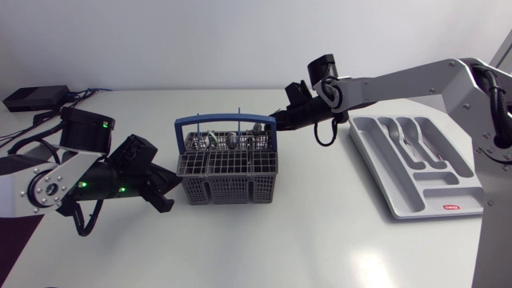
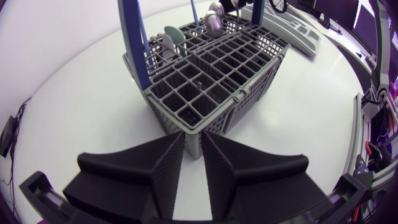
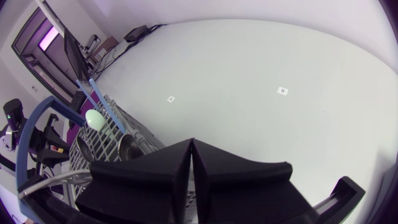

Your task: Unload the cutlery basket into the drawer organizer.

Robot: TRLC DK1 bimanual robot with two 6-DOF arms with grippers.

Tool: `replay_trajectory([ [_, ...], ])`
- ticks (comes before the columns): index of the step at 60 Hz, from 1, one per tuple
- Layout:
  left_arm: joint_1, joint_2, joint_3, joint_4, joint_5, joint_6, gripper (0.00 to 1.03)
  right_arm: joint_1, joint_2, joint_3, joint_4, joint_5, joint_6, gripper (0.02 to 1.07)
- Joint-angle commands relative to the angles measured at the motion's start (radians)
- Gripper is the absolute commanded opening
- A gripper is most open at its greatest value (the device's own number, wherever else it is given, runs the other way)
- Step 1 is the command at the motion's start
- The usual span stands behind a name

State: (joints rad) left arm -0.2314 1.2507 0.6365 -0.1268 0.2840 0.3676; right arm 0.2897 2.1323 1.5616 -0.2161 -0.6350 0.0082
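A: Log the position of the task items.

B: The cutlery basket (image 1: 228, 190) stands upright on the white table (image 1: 320, 248), left of centre in the head view. Its blue handle (image 1: 226, 119) arches over the top. The drawer organizer (image 1: 381, 172) lies well apart from it on my right side, set at an angle.

A: What is in the basket?

B: The contents stand in the compartments farthest from the left wrist camera. I can see a pale green utensil head (image 2: 176, 36), a metal spoon bowl (image 2: 214, 22) and a thin blue rod (image 2: 194, 11) standing upright.

A: State of the left claw?

B: The left gripper (image 2: 193, 135) sits low at the basket's near corner, on the side away from the organizer. Its fingers (image 2: 165, 168) stand a narrow gap apart, and the corner post stands beyond the tips. I record it as empty, just short of the basket's corner.

A: And the right?

B: The right arm (image 1: 400, 80) comes in from the right edge and passes behind the organizer. The right gripper (image 3: 191, 143) hangs above the basket's back corner, the one nearest the organizer. Its fingers are pressed together along a closed seam, and nothing shows between them. In its wrist view, the green head and the spoon bowl sit just beside the fingers.

A: Anything lying in the organizer?

B: I cannot tell. In the head view, the moulded shapes and any cutlery look alike.
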Motion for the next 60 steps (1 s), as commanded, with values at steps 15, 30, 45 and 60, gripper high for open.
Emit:
replay_trajectory([
  [15, 0.05, 0.069, 0.02, 0.078, 0.006, 0.007, 0.23, 0.0, -0.112, -0.192, -0.043, -0.06, -0.025, 0.12],
  [30, 0.075, 0.142, 0.081, 0.102, 0.007, -0.001, 0.23, 0.029, -0.313, -0.468, 0.004, 0.0, -0.047, 0.12],
  [45, 0.08, 0.168, 0.111, 0.105, 0.007, -0.01, 0.23, 0.019, -0.457, -0.607, 0.047, 0.051, -0.048, 0.12],
  [60, 0.078, 0.227, 0.169, 0.102, 0.011, -0.024, 0.23, -0.009, -0.428, -0.587, 0.119, 0.087, -0.047, 0.12],
])
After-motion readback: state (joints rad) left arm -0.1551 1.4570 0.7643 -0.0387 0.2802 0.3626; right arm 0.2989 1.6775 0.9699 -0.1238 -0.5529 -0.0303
